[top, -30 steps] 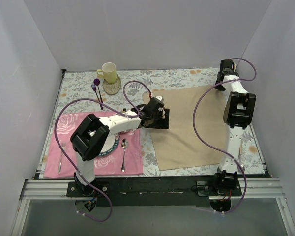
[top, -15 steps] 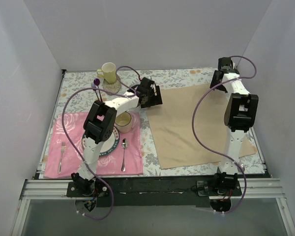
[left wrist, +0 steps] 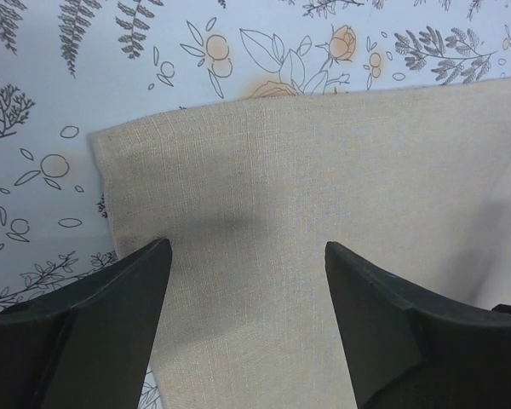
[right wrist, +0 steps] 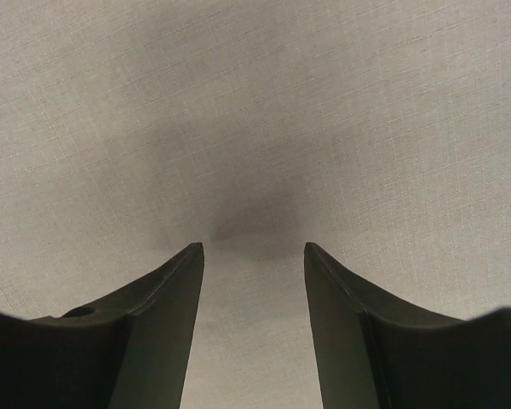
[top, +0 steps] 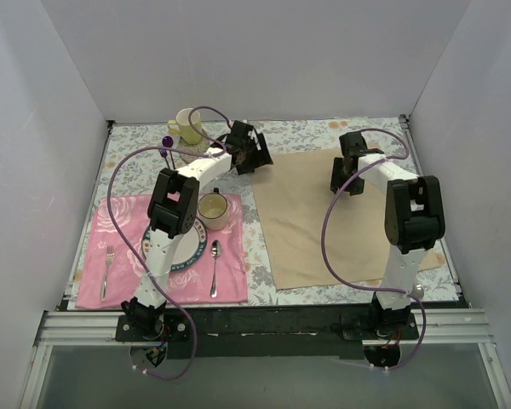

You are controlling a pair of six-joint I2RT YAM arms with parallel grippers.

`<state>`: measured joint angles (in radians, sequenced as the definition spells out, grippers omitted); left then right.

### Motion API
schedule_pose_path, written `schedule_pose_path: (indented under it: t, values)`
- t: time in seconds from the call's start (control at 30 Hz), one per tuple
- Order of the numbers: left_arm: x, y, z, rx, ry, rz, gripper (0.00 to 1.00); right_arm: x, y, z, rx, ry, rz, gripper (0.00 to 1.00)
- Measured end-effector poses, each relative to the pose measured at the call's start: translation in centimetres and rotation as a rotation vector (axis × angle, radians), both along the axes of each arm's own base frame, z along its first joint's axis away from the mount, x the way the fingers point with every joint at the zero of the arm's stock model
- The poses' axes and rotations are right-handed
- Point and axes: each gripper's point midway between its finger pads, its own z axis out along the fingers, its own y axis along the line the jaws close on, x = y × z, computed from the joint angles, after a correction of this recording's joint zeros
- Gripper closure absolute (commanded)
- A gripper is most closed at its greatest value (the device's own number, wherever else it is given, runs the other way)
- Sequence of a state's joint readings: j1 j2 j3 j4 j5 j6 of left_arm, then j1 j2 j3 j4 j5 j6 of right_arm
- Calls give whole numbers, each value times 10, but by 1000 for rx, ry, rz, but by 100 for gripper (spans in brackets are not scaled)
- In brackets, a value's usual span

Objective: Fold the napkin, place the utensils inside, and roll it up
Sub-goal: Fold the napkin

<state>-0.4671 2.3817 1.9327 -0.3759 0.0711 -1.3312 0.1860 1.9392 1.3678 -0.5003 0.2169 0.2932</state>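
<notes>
your napkin lies flat, roughly square, twisted slightly counter-clockwise. left gripper and right gripper above it: jaws apart, empty.

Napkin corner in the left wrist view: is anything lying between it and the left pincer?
Nothing visible does. The left pincer is open above the napkin, close to its corner, and only bare napkin shows below it. Nothing lies on that part.

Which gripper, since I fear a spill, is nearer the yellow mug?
Left. The left gripper hovers over the far left corner of the napkin, just right of the yellow mug; the right gripper hangs over the napkin farther right, well away.
</notes>
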Motion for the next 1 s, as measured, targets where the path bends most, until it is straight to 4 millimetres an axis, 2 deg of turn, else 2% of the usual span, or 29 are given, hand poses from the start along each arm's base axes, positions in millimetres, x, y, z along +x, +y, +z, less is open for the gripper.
schedule_pose_path:
  t: [0.13, 0.23, 0.67, 1.0]
  values:
    - [3, 4, 0, -11, 1, 3, 26, 8, -1, -3, 34, -17, -14, 42]
    - [4, 5, 0, -14, 2, 1, 26, 16, 1, -13, 51, -10, -18, 42]
    - [45, 30, 6, -26, -48, 26, 23, 82, 34, -9, 156, -108, 23, 42]
    - [57, 32, 3, -3, -75, 5, 19, 119, 47, -6, 183, -162, 85, 41]
